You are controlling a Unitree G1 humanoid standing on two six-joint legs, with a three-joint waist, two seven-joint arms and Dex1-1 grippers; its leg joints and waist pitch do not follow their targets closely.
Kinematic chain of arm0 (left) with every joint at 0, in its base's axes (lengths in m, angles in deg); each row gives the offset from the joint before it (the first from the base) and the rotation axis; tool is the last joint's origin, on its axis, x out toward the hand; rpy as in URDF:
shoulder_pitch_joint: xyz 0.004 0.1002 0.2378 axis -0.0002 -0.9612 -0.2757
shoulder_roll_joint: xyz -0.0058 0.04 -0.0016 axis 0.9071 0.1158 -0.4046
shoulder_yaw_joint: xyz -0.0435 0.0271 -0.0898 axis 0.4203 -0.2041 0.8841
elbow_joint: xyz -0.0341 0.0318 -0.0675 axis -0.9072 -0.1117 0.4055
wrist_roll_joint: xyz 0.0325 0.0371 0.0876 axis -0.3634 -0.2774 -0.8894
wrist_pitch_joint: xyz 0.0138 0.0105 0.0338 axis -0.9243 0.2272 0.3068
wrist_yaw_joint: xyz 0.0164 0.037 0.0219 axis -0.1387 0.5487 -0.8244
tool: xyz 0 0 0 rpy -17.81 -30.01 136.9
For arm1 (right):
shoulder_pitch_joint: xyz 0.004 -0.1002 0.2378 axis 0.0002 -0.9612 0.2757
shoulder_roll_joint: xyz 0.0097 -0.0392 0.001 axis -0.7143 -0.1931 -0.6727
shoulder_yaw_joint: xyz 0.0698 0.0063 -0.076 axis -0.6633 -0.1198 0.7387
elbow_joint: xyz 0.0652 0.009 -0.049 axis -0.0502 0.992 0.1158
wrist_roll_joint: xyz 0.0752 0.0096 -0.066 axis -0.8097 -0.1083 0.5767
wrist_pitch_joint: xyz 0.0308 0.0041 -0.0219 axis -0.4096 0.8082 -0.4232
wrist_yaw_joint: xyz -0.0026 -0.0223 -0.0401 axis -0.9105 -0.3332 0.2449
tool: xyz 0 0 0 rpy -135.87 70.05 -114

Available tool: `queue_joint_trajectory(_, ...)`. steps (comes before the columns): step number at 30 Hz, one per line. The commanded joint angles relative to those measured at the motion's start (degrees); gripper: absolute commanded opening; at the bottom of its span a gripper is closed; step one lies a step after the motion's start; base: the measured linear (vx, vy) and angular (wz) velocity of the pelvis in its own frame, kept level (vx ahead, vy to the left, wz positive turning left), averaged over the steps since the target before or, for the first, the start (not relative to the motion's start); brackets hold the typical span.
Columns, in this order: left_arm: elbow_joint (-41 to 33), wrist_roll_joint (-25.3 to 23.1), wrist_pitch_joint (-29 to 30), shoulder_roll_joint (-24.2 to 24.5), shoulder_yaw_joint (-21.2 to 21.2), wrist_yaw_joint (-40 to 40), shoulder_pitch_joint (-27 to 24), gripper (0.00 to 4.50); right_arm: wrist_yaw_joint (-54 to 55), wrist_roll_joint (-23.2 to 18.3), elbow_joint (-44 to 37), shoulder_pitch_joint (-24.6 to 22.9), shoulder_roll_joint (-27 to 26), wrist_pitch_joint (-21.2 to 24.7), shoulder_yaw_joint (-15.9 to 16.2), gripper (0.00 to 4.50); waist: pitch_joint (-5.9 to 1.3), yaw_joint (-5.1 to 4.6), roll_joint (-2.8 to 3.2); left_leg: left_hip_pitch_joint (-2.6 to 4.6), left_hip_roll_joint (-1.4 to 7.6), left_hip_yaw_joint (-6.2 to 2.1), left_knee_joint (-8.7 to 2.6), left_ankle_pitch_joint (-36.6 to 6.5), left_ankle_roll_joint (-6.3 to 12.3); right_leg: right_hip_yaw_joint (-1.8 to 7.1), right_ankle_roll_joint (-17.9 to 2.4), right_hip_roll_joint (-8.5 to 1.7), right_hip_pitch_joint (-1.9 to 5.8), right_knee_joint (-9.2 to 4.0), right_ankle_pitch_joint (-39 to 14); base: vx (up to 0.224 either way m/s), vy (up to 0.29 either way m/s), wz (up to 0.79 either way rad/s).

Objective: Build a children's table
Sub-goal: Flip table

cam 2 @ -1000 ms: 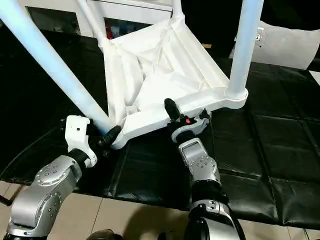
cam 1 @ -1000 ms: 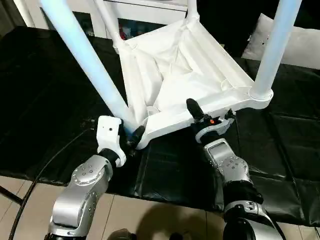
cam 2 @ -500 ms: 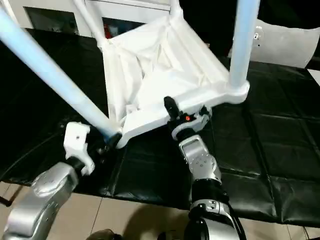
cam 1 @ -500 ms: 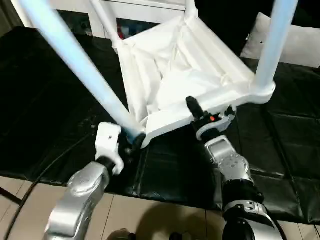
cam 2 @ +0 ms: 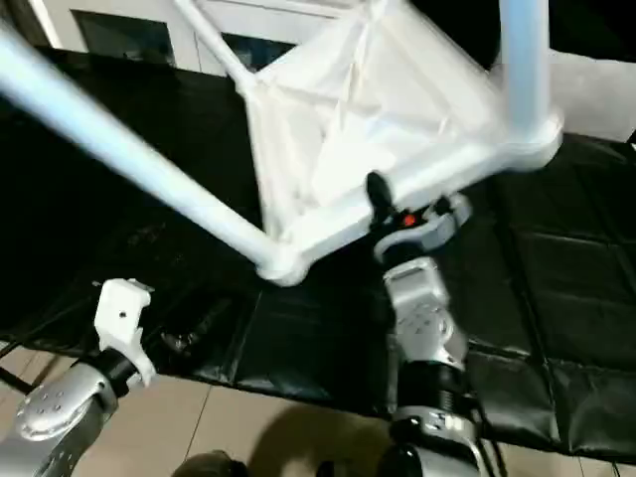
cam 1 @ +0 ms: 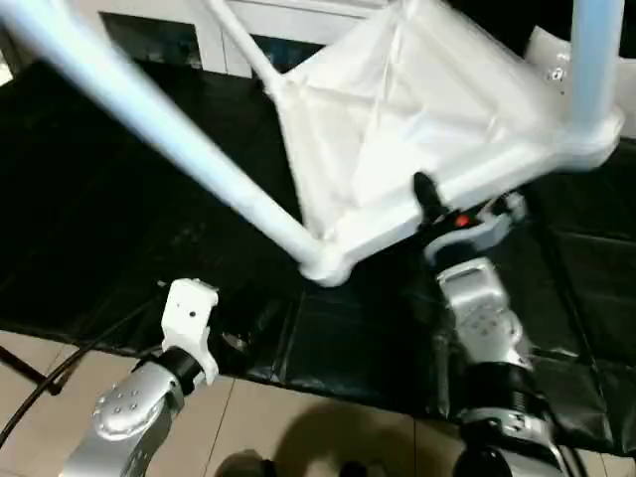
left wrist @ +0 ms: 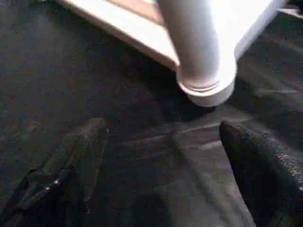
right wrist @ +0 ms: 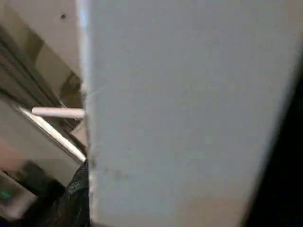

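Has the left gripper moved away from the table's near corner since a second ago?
Yes. The left gripper has let go and drawn back toward the robot; open, it now sits clear of the table's corner socket, which it was touching before.

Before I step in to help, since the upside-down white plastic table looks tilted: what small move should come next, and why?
Probably keep lifting and tipping the white plastic table over to the right with the right gripper, which grips its near edge. The near corner socket hangs above the mat, and the left gripper, open, holds nothing, so one grip carries the tilted table.
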Motion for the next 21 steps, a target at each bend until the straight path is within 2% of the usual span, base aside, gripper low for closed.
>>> queue_joint_trajectory(1, -3.34, 0.98, 1.80, 0.96, -0.40, 1.51, 0.40, 4.50, 0.44, 2.02, -8.32, 0.13, 2.45, -2.66, 0.28, 1.91, -4.33, -0.02, 0.33, 1.46, 8.36, -2.78, -4.95, 3.74, 4.26, 4.58, -13.80, -7.31, 3.65, -2.72, 1.55, 0.000, 0.000, 0.00)
queue_joint_trajectory(2, -3.82, 1.23, 2.23, 1.31, -0.54, 2.03, 0.69, 4.50, 0.69, 2.43, -9.02, -0.29, 2.77, -2.70, 0.21, 1.91, -4.15, -0.04, 0.29, 1.40, 8.31, -2.71, -5.05, 2.55, 3.79, 4.67, -13.56, -7.34, 3.69, -2.96, 0.12, 0.000, 0.000, 0.00)
queue_joint_trajectory(3, -7.53, 4.91, 5.83, 2.93, -0.99, 4.59, 2.19, 4.50, 3.34, 3.02, -12.11, -1.77, 3.49, -1.98, -1.02, 1.91, -4.01, -0.17, 0.12, 1.36, 8.36, -2.69, -5.23, 1.02, 3.07, 4.75, -13.23, -7.41, 3.79, -3.21, -1.86, 0.000, 0.000, 0.00)
queue_joint_trajectory(5, -10.22, 8.15, 8.35, 4.03, -1.26, 6.56, 3.19, 4.50, 5.36, 3.29, -14.50, -2.85, 3.87, -1.46, -1.96, 1.91, -4.12, 0.30, 0.39, 1.92, 8.37, -2.57, -5.20, 0.57, 1.81, 4.73, -12.88, -7.33, 3.41, -3.02, -2.53, 0.000, 0.000, 0.00)
queue_joint_trajectory(6, -9.53, 8.28, 7.82, 4.55, -1.69, 7.93, 3.27, 4.50, 6.50, 5.27, -15.32, -3.41, 4.04, -2.09, -1.60, 1.90, -3.72, 0.17, 0.36, 1.68, 8.39, -2.39, -5.56, -1.49, 0.88, 4.63, -12.49, -7.07, 3.47, -3.43, -4.46, 0.000, 0.000, 0.00)
queue_joint_trajectory(7, -9.53, 8.28, 7.82, 4.55, -1.69, 7.93, 3.27, 4.50, 6.50, 5.27, -15.32, -3.41, 4.04, -2.09, -1.60, 1.90, -3.54, 0.15, 0.35, 1.70, 8.37, -2.22, -5.68, -2.98, 0.43, 4.70, -12.08, -7.07, 3.43, -3.80, -6.50, 0.000, 0.000, 0.00)
queue_joint_trajectory(8, -8.60, 7.53, 7.05, 5.23, -2.13, 9.05, 3.42, 4.50, 7.24, 7.38, -15.90, -3.86, 4.16, -2.86, -1.02, 1.90, -3.38, 0.09, 0.30, 1.70, 8.37, -2.13, -5.74, -4.77, -0.24, 4.79, -11.64, -7.20, 3.46, -4.06, -9.02, 0.000, 0.000, 0.00)
queue_joint_trajectory(9, -8.22, 6.86, 6.54, 5.56, -2.29, 9.30, 3.44, 4.50, 7.65, 8.78, -16.36, -4.32, 4.42, -3.31, -0.32, 1.90, -3.20, 0.21, 0.31, 1.95, 8.32, -2.04, -5.89, -7.64, -1.61, 4.95, -9.90, -7.35, 3.44, -4.77, -14.66, 0.000, 0.000, 0.00)
queue_joint_trajectory(10, -7.58, 6.19, 5.83, 5.69, -2.29, 9.37, 3.39, 4.50, 7.99, 10.79, -16.79, -4.91, 4.73, -4.25, 0.69, 1.90, -3.19, 0.23, 0.37, 2.10, 8.38, -2.14, -5.99, -9.22, -2.77, 5.04, -8.31, -7.44, 3.42, -5.16, -18.02, 0.000, 0.000, 0.00)
queue_joint_trajectory(12, -6.29, 5.47, 4.79, 5.58, -2.10, 9.40, 3.29, 4.50, 8.85, 15.10, -17.44, -6.15, 5.35, -6.30, 2.80, 1.90, -3.34, 0.19, 0.33, 2.24, 8.48, -2.16, -6.18, -9.07, -3.86, 5.03, -6.79, -7.17, 3.21, -5.13, -17.49, 0.000, 0.000, 0.00)
queue_joint_trajectory(13, -6.08, 5.40, 4.68, 5.55, -2.03, 9.42, 3.27, 4.50, 9.13, 15.97, -17.53, -6.40, 5.47, -6.69, 3.18, 1.90, -3.46, 0.04, 0.33, 1.88, 8.52, -2.37, -6.28, -8.44, -4.07, 5.00, -6.77, -7.20, 3.58, -4.88, -16.07, 0.000, 0.000, 0.00)
queue_joint_trajectory(15, -5.44, 5.66, 5.23, 5.81, -1.78, 9.30, 3.64, 4.50, 12.07, 19.53, -17.84, -7.45, 5.46, -7.94, 4.18, 1.90, -3.51, 0.01, 0.28, 1.86, 8.48, -2.31, -6.30, -8.06, -4.07, 5.01, -6.78, -7.26, 3.55, -4.74, -14.87, 0.000, 0.000, 0.00)
queue_joint_trajectory(20, -4.33, 5.52, 6.18, 6.01, -1.66, 8.62, 4.95, 4.50, 15.17, 21.32, -18.02, -8.13, 4.31, -8.49, 4.37, 1.89, -3.52, 0.03, 0.32, 1.90, 8.50, -2.39, -6.32, -8.78, -3.75, 4.95, -6.91, -7.30, 3.65, -4.73, -14.80, 0.000, 0.000, 0.00)
queue_joint_trajectory(21, -3.34, 4.51, 7.22, 5.58, -2.15, 7.50, 6.36, 4.50, 15.58, 22.06, -18.07, -8.09, 4.11, -9.88, 4.75, 1.89, -3.54, -0.09, 0.21, 1.82, 8.56, -2.41, -6.39, -8.78, -3.77, 4.90, -6.77, -7.19, 3.67, -4.70, -14.52, 0.000, 0.000, 0.00)
